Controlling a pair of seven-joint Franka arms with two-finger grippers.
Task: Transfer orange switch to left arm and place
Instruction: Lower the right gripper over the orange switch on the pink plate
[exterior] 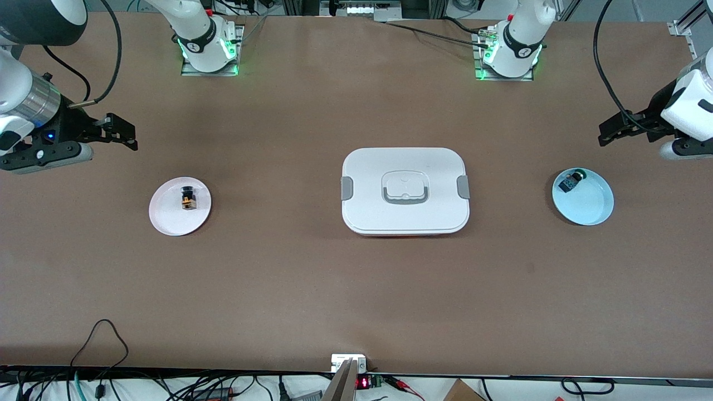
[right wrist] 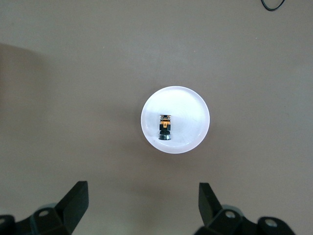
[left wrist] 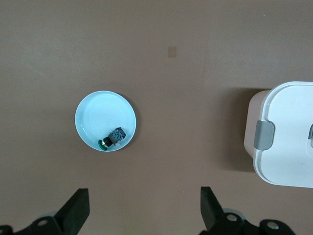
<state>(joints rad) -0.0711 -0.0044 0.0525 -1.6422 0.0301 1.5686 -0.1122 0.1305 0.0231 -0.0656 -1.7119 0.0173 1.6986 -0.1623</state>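
right gripper (right wrist: 142, 205) hangs high, jaws apart and empty; under them the orange switch (right wrist: 165, 128) lies on a white plate (right wrist: 193, 105). left gripper (left wrist: 144, 210) spread over the blue plate (left wrist: 93, 117); box (exterior: 405, 167) sits between.

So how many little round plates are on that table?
2. The white plate sits toward the right arm's end, holding the orange switch. The pale blue plate sits toward the left arm's end, holding a blue-and-black component. None looks hidden.
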